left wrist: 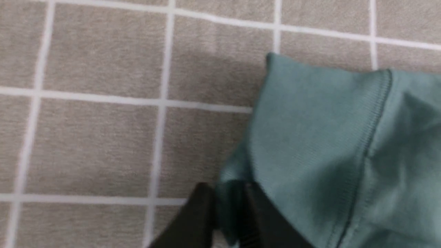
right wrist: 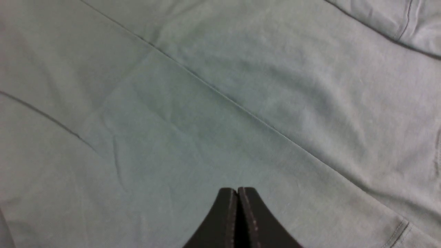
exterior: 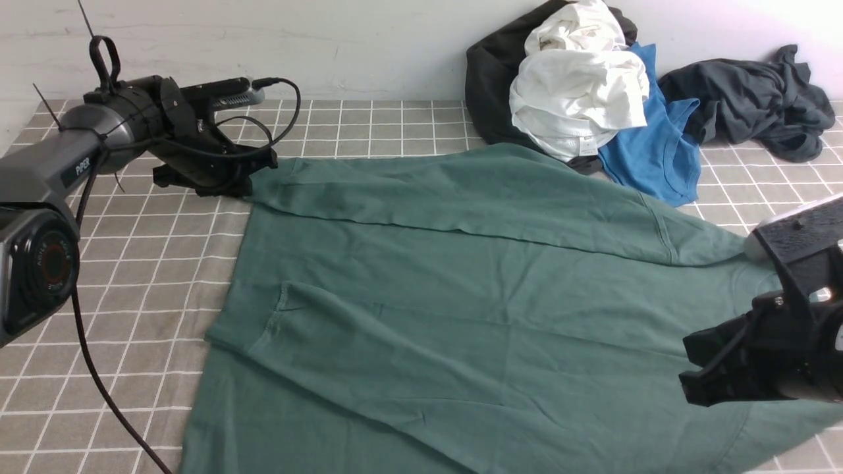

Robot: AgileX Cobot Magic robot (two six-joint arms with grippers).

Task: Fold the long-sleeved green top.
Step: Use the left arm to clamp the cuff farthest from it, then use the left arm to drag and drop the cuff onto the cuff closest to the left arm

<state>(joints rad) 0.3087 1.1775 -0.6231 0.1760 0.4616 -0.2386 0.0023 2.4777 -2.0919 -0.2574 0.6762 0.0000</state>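
The left gripper point(exterior: 227, 183) is clamping the green top's point(exterior: 461, 309) cuff point(left wrist: 310, 117) near the far left corner, its sleeve point(exterior: 461, 191) stretching toward the right edge, where the right gripper point(exterior: 699, 372) is hovering, jaws together.

Soft, even light fills the room. In the front view the worktop point(exterior: 369, 125) carries only faint shadows, the darkest under the left arm point(exterior: 118, 125). The white garment point(exterior: 579, 85) is bright but shows its folds, and the wall point(exterior: 724, 26) at upper right is pale. The left wrist view is slightly soft, and the black fingers point(left wrist: 200, 220) are blurred. In the right wrist view the green long-sleeved top point(right wrist: 172, 120) looks washed-out, pale grey-green, its creases fairly sharp.
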